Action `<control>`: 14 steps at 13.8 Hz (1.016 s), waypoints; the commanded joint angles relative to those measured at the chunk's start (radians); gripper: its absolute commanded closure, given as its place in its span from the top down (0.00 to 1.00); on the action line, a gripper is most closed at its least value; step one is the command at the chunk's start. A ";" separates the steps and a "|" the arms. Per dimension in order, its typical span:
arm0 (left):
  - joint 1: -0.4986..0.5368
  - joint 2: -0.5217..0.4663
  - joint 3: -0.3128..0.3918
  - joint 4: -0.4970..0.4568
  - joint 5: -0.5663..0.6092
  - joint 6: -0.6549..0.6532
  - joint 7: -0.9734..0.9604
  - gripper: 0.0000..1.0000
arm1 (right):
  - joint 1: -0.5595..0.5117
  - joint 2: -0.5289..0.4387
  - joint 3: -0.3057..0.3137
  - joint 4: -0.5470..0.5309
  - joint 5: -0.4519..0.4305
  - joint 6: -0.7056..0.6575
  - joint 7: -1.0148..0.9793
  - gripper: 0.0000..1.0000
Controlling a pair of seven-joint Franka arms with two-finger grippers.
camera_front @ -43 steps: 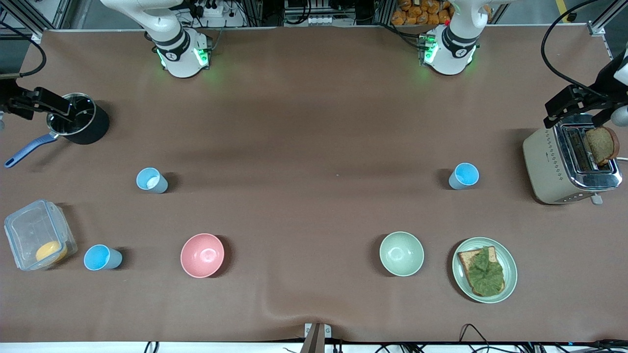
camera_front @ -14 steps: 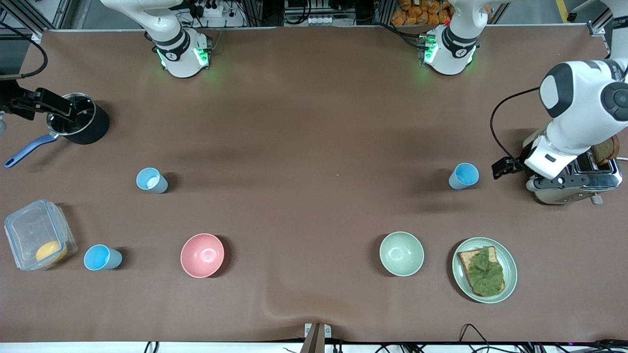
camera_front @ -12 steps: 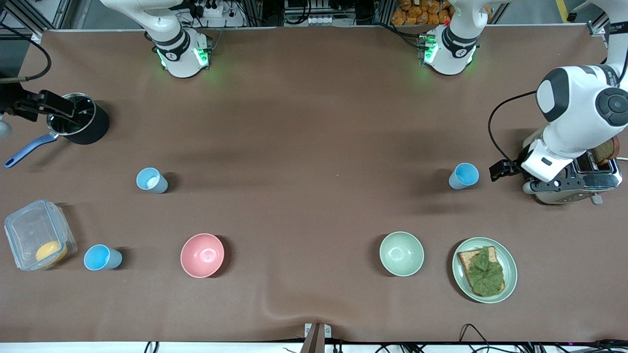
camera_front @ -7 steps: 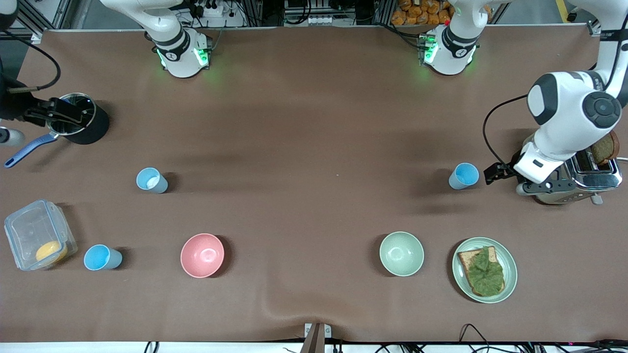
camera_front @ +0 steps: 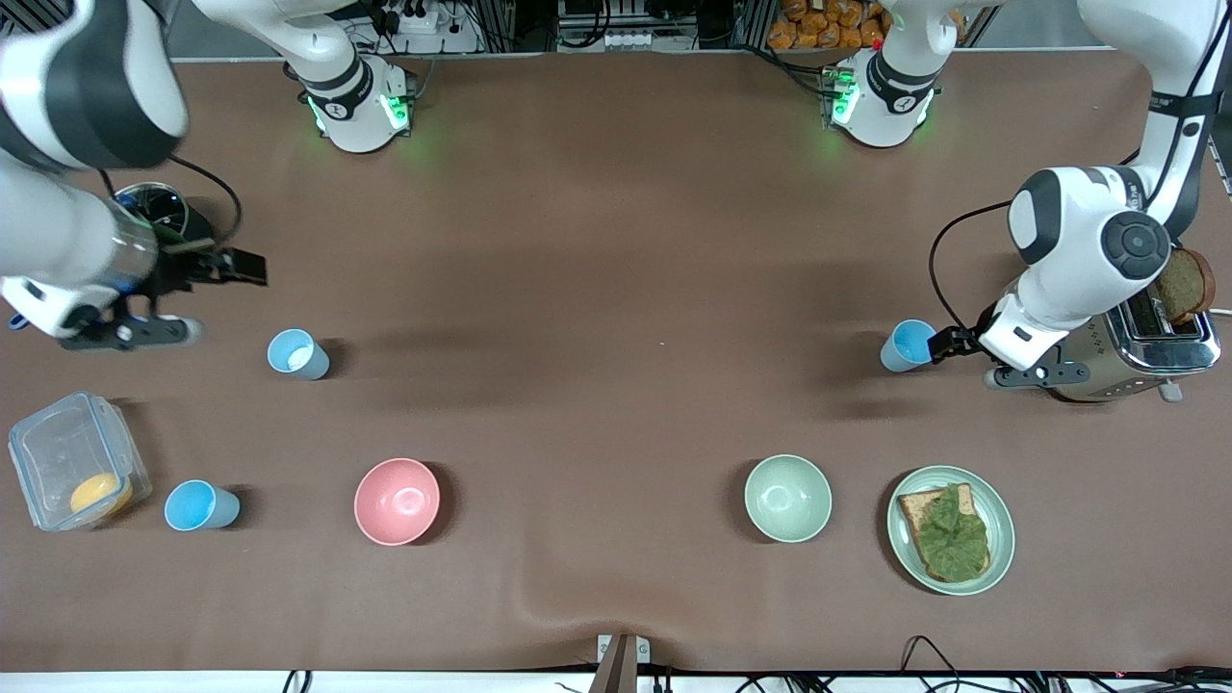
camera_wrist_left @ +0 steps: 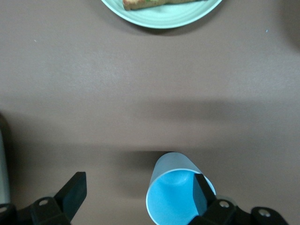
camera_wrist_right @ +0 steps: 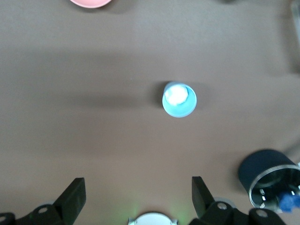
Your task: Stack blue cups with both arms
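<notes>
Three blue cups stand upright on the brown table. One blue cup [camera_front: 910,345] [camera_wrist_left: 174,197] is at the left arm's end, and my left gripper [camera_front: 948,342] [camera_wrist_left: 137,194] hangs open beside it, one finger [camera_wrist_left: 202,193] over its rim. A cup with a paler inside [camera_front: 296,353] [camera_wrist_right: 179,99] stands at the right arm's end. My right gripper [camera_front: 243,269] [camera_wrist_right: 137,196] is open in the air between that cup and the pot, holding nothing. The third cup [camera_front: 199,506] stands nearer the front camera, beside the clear box.
A toaster [camera_front: 1155,348] with a bread slice [camera_front: 1182,284] stands under the left arm. A black pot [camera_front: 178,214] [camera_wrist_right: 269,177], a clear box [camera_front: 72,462], a pink bowl [camera_front: 397,500], a pale green bowl [camera_front: 787,498] and a sandwich plate [camera_front: 1001,539] [camera_wrist_left: 154,21] are also here.
The left gripper has come down beside the blue cup until one finger reaches its rim. The right arm has swung from the pot toward the paler cup.
</notes>
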 commanded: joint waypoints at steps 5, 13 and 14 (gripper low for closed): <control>0.004 -0.026 -0.008 -0.099 0.012 0.057 0.008 1.00 | 0.000 -0.035 -0.005 -0.300 -0.016 0.316 0.010 1.00; -0.001 0.048 -0.008 -0.105 0.011 0.108 0.008 0.69 | -0.010 0.072 -0.006 -0.515 -0.021 0.704 -0.004 1.00; -0.004 0.048 -0.008 -0.105 0.012 0.108 0.008 0.42 | -0.017 0.091 -0.006 -0.515 -0.025 0.726 -0.015 1.00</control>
